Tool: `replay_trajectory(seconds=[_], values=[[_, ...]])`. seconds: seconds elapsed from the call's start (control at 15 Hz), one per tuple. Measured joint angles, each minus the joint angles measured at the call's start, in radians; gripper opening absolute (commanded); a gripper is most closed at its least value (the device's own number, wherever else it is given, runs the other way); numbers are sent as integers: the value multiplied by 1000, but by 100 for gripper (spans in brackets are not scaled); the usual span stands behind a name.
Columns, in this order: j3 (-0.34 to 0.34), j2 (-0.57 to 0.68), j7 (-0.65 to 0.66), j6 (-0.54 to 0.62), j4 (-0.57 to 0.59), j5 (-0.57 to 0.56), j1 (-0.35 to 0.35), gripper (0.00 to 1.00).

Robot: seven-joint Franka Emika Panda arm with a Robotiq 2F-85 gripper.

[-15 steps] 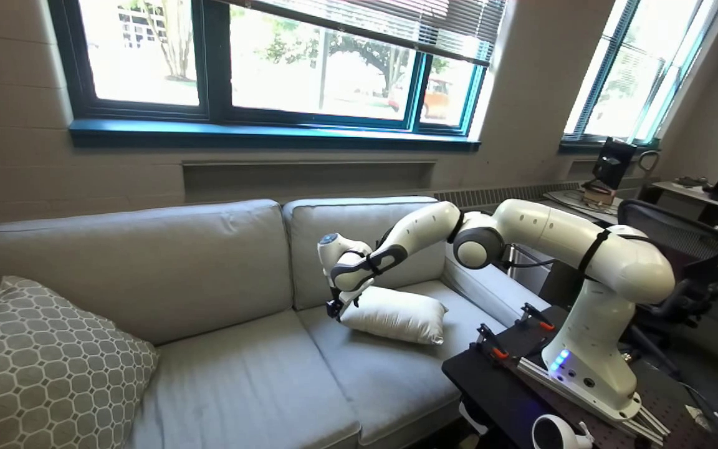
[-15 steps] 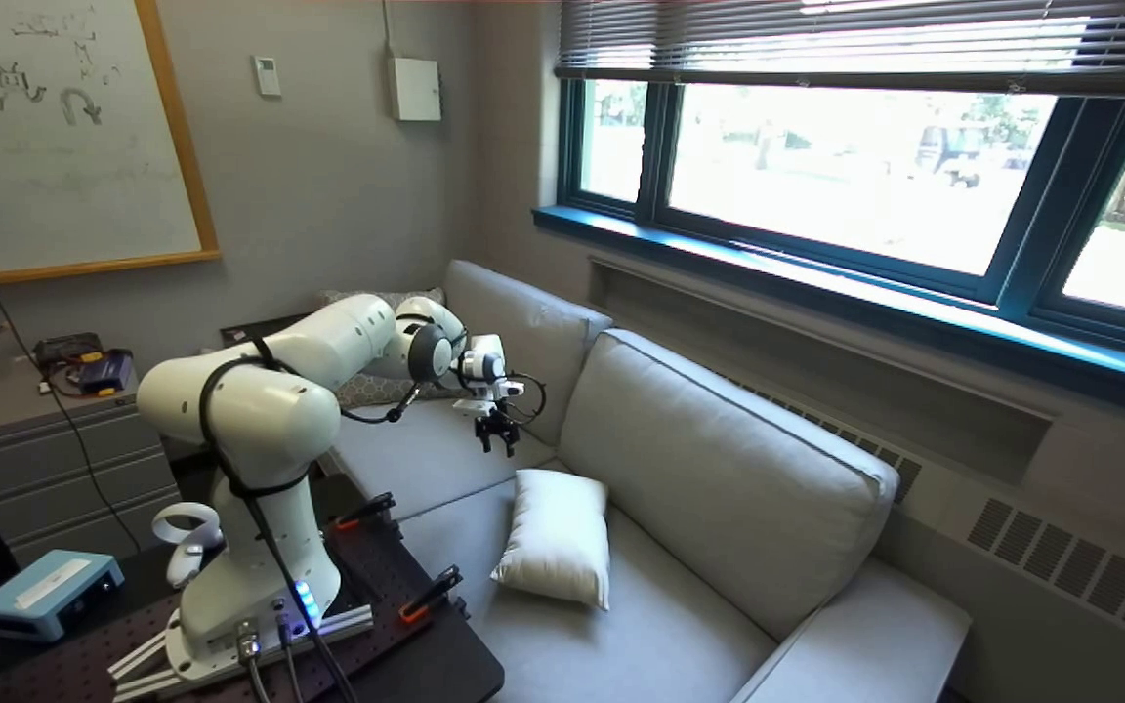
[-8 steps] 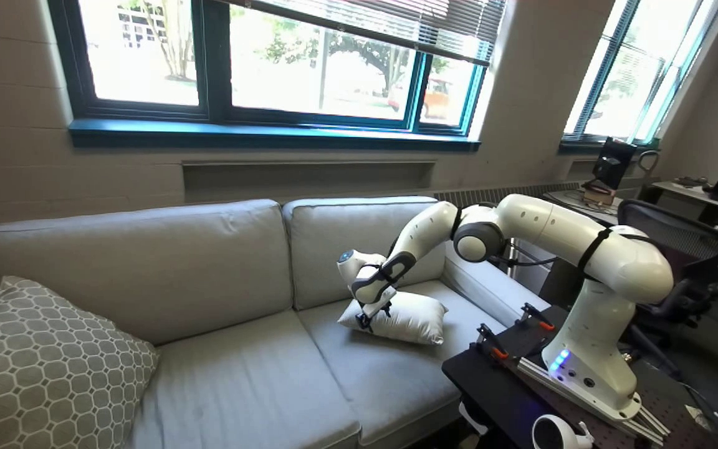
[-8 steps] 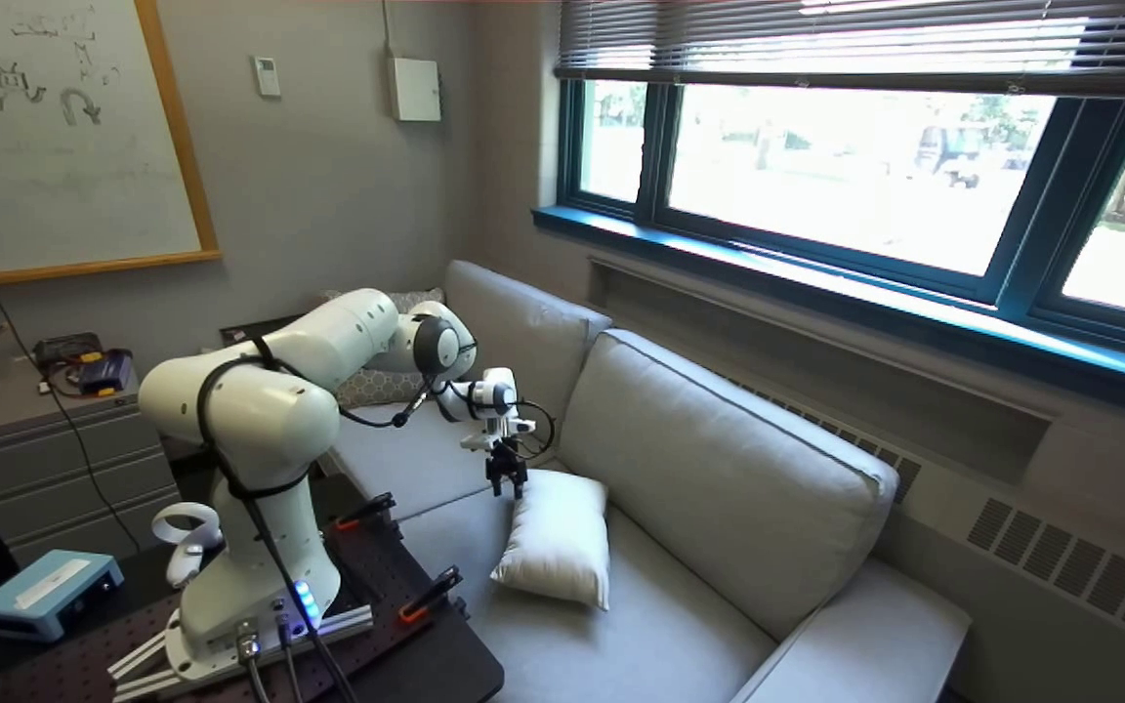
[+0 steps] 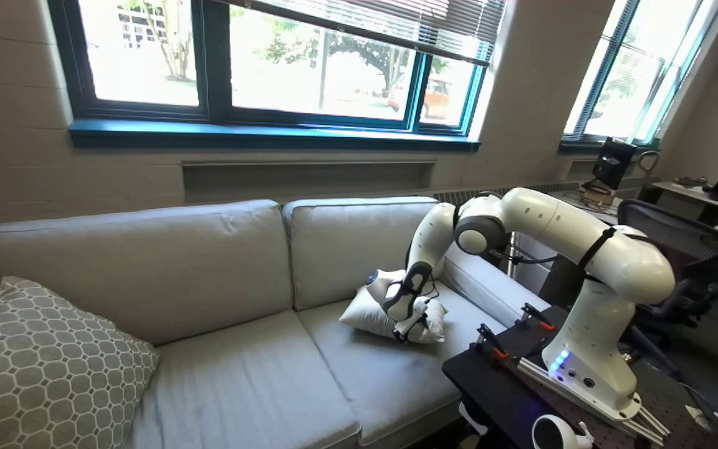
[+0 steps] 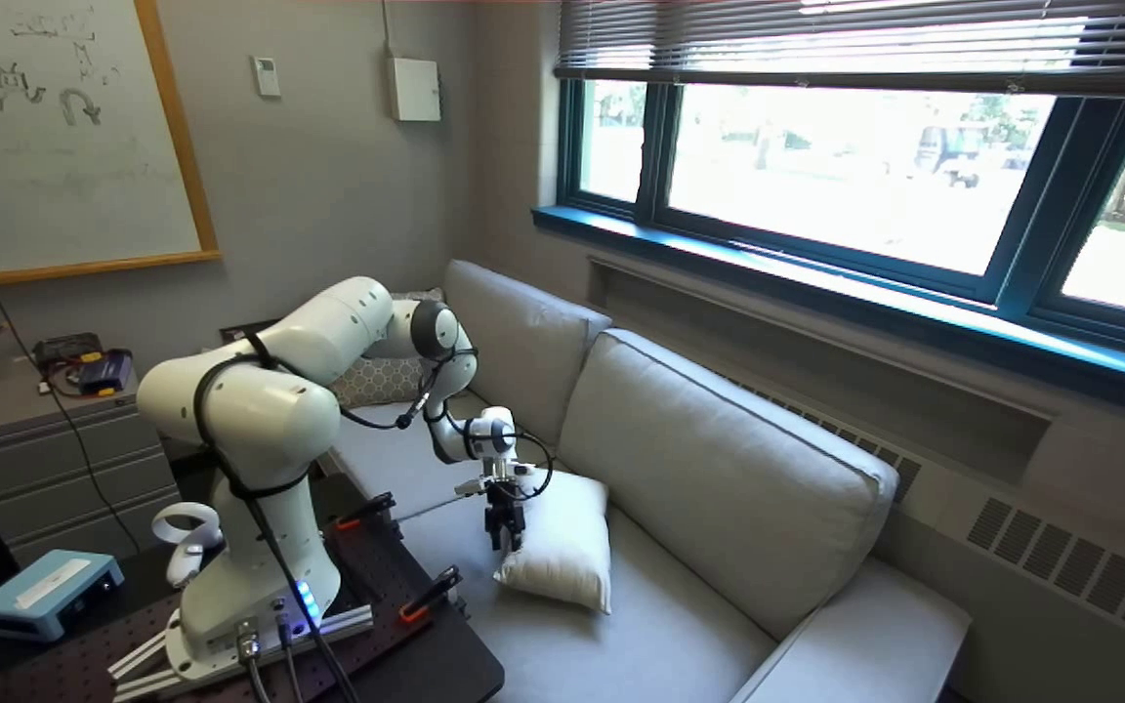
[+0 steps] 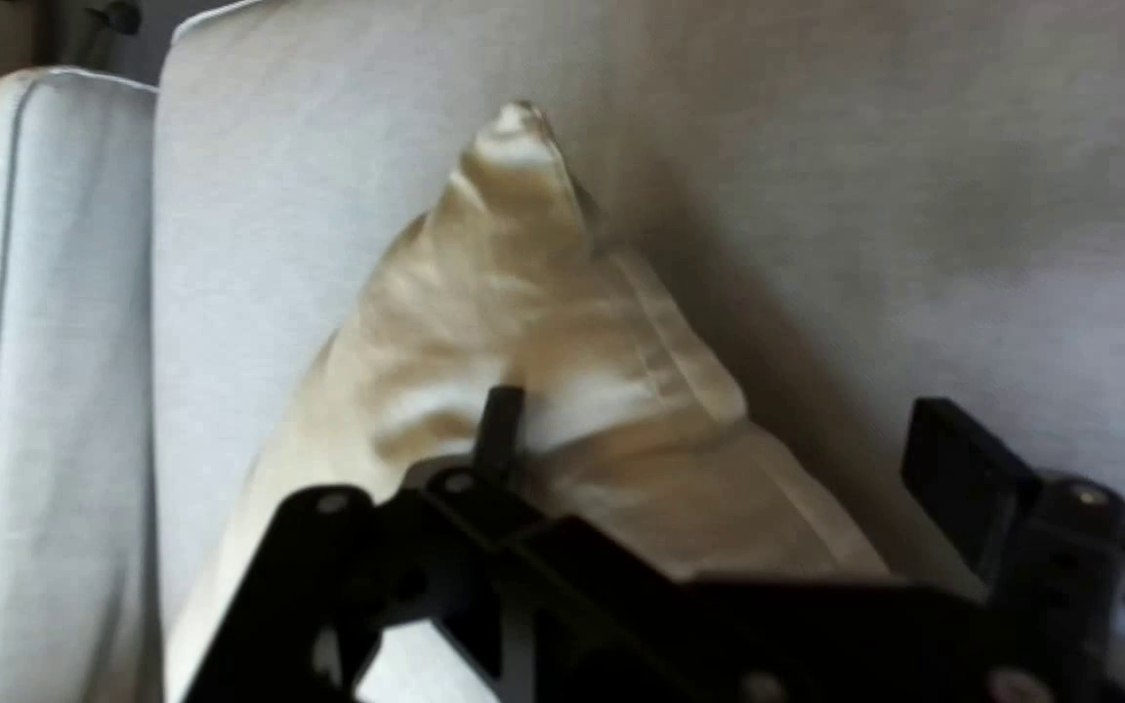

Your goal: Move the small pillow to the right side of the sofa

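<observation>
– What could go wrong on the sofa [image 5: 228, 355]?
– It looks soft. If the robot arm [image 5: 555, 227] presses too low, the seat [image 5: 390, 374] probably gives, and the grip may take in seat cloth too.
– And sideways?
– Carried too far, the load could bump the armrest [image 6: 870, 625]; set down early, it stops short of the right side.
– Any containers?
– The filing cabinet [image 6: 35, 459]. Its front looks closed, so I can't say what's inside.
– And the patterned cushion [image 5: 53, 368]?
– It's at the opposite end of the sofa, well apart from the work, so an unlikely snag.
– Where's the small pillow [image 5: 366, 317]?
– In an exterior view it lies on the right-hand seat, short of the armrest. Its filling could squash and slide away if the bite is shallow.
– The light blue box [image 6: 48, 591]?
– It looks closed too; contents hidden.
– And the gripper [image 7: 729, 434]?
– In the wrist view it straddles the pillow's edge. The fingers [image 7: 963, 469] stand spread, gripping nothing: one over the pillow, its mate beyond the edge, above the seat. Whether the first touches cloth, I can't tell. Pinching only that loose corner could let the pillow slip or twist as it lifts.
</observation>
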Motion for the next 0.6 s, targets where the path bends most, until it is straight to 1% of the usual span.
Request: replay_trajectory(seconds=[0.2,0.47,0.6], values=[[-65,-13,97,16,-57,-99,81,100],[-114,4,226,11,-50,-211,211,100],[-136,28,287,11,-30,-248,261,100]])
